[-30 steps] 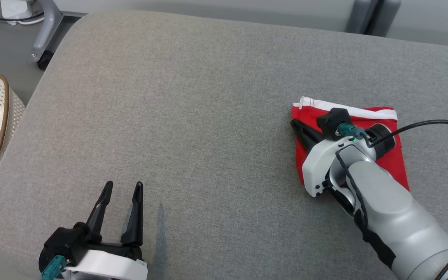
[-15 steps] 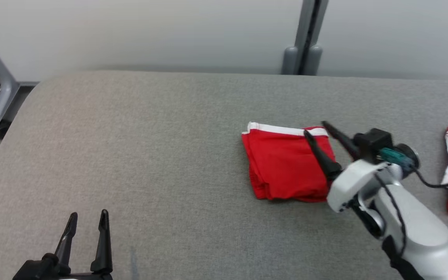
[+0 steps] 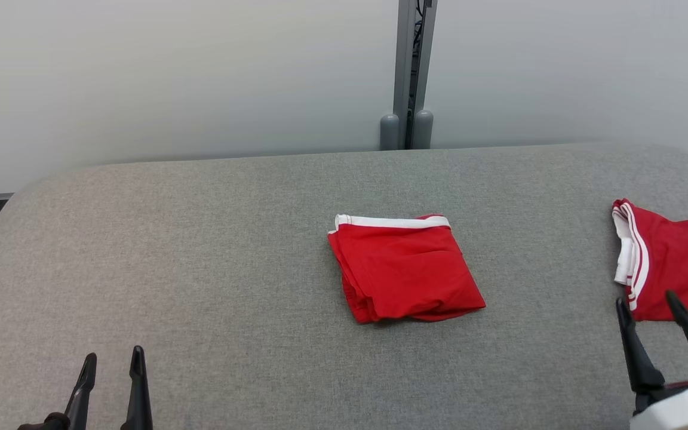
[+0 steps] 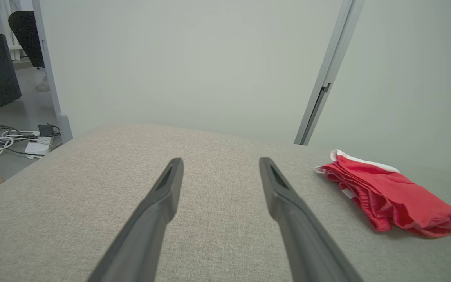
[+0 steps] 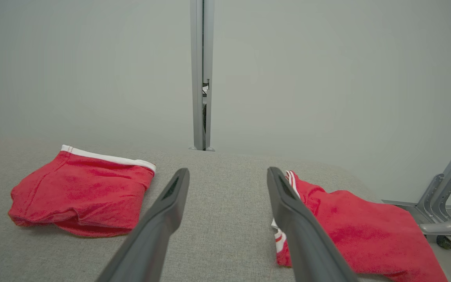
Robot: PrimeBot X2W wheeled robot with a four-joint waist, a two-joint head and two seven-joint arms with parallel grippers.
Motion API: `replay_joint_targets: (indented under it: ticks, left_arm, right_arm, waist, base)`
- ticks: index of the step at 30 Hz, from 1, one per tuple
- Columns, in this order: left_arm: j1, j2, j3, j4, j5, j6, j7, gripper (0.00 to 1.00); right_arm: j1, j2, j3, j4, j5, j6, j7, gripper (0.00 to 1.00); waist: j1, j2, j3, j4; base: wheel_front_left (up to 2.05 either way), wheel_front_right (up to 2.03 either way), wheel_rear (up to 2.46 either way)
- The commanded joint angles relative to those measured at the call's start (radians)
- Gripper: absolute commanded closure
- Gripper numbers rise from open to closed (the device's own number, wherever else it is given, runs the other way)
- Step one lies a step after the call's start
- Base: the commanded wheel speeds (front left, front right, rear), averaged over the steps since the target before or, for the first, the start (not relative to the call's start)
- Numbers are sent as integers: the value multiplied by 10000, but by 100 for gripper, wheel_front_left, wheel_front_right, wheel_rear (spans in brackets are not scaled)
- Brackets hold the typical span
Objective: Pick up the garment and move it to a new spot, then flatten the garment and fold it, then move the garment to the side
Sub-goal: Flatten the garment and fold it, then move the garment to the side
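The right claw (image 3: 645, 301) sits spread wide at the near right, pinching nothing. The left claw (image 3: 113, 353) is just as open and empty at the near left. The folded red cloth garment with a white waistband (image 3: 407, 272) lies mid-way across the grey fabric-covered table (image 3: 200, 251), well apart from both claws. So this one looks folded and parked. Next up is probably the loose red garment with white side stripes (image 3: 672, 269), just past the right claw, which needs a short reach and a pinch on its edge.

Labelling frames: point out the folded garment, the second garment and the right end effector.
folded garment (image 3: 407, 272), head view, middle of top layer.
second garment (image 3: 675, 269), head view, red cloth beside white band.
right end effector (image 3: 644, 298), head view, midway between fingertips.
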Motion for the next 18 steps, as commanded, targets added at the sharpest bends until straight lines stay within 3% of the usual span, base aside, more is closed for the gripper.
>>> replay_joint_targets:
  ticks: [1, 12, 18]
  left_arm:
    - [74, 41, 58, -6, 49, 12, 4, 0]
    - [99, 39, -22, -31, 177, -57, 5, 0]
    - [-47, 39, -152, -208, 221, -102, 5, 0]
  right_arm:
    - [327, 52, -233, -127, -191, 5, -17, 0]
    - [1064, 741, -912, -423, -585, 4, -20, 0]
    - [184, 817, -447, 27, 451, 4, 121, 0]
  waist:
    - [0, -1, -20, -8]
    - [0, -1, -46, 52]
    - [0, -1, 135, 176]
  base:
    - [0, 0, 0]
    - [0, 0, 0]
    - [0, 0, 0]
